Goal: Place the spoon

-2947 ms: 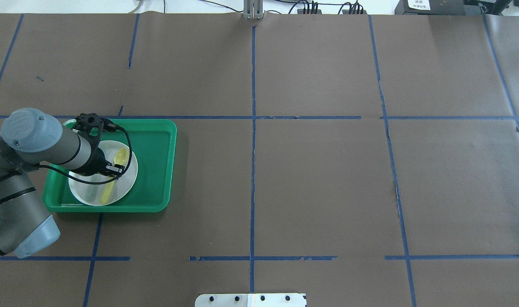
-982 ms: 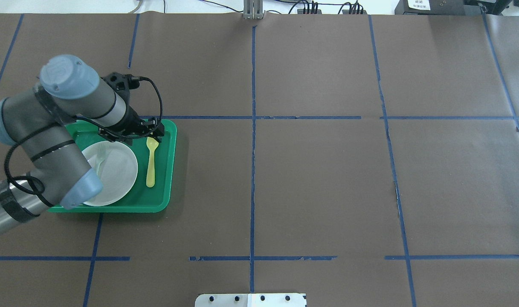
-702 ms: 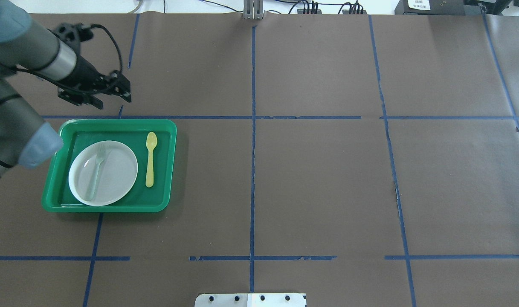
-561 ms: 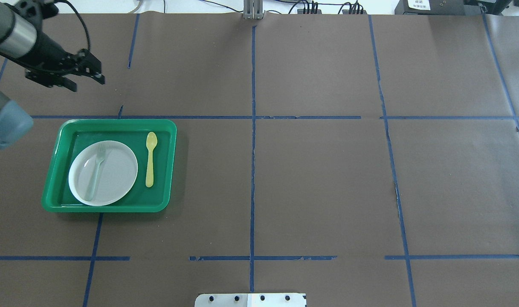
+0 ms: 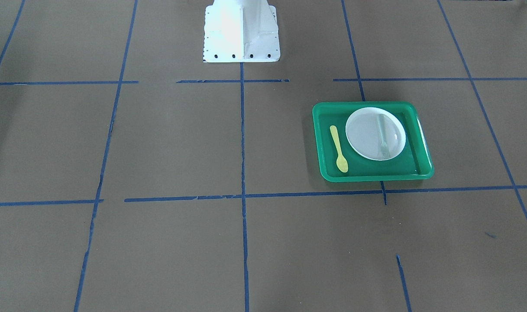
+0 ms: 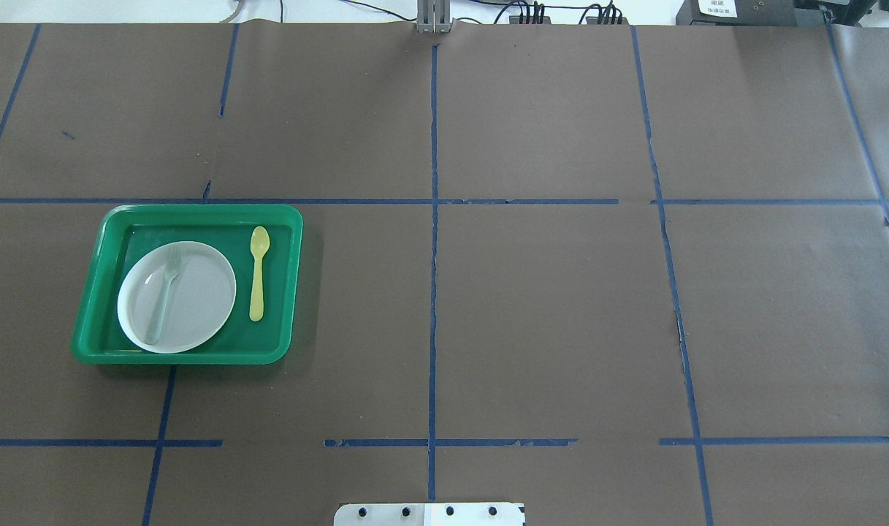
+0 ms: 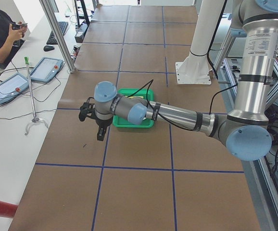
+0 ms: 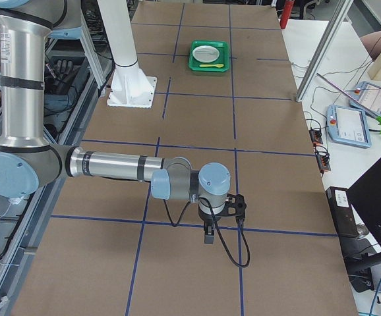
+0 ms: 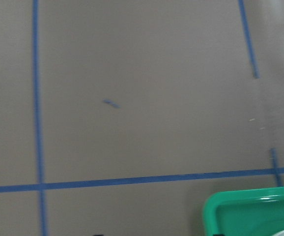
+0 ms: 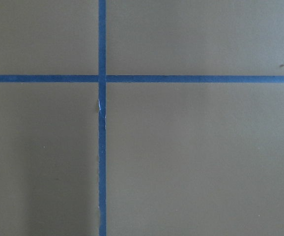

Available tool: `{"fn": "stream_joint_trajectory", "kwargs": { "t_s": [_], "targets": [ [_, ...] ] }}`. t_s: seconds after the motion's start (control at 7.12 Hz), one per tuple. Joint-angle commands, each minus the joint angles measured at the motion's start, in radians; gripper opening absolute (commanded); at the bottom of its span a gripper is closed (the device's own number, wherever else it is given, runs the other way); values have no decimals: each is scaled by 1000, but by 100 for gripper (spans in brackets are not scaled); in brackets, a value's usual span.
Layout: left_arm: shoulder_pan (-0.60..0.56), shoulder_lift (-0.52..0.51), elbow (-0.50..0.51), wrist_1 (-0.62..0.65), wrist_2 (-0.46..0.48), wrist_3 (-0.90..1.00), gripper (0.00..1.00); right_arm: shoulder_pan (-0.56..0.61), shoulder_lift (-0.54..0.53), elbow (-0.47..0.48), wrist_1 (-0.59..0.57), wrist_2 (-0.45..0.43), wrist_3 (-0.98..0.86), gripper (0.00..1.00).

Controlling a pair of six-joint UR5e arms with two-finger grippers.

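I see the small yellow plastic spoon (image 6: 258, 277) lying flat on the floor of the green plastic tray (image 6: 277, 292). It sits in the strip between the round white plate (image 6: 199, 288) and the tray's right-hand wall, just beside the plate with a thin gap between them. Its slim handle runs roughly parallel to that wall. The oval bowl points away from the robot's base, and the handle end points back toward it.

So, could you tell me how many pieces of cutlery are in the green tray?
2: the spoon lies on the tray floor beside the plate; the fork lies on the plate. Nothing looks hidden.
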Motion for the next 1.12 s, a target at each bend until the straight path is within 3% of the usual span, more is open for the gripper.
{"fn": "stream_joint_trajectory", "kwargs": {
  "t_s": [0.0,0.14,0.28,0.56,0.98],
  "targets": [
    [-157,10,120,154,0,324,79,0,0,0,0,1,0,100],
    [-168,-2,114,186,0,325,86,0,2,0,0,1,0,100],
    [-171,13,59,187,0,296,100,0,2,0,0,-1,0,100],
    [-171,152,-45,171,-49,257,100,0,2,-2,0,-1,0,100],
    [-171,159,-44,149,-53,262,100,0,0,0,0,1,0,100]
  ]
}}
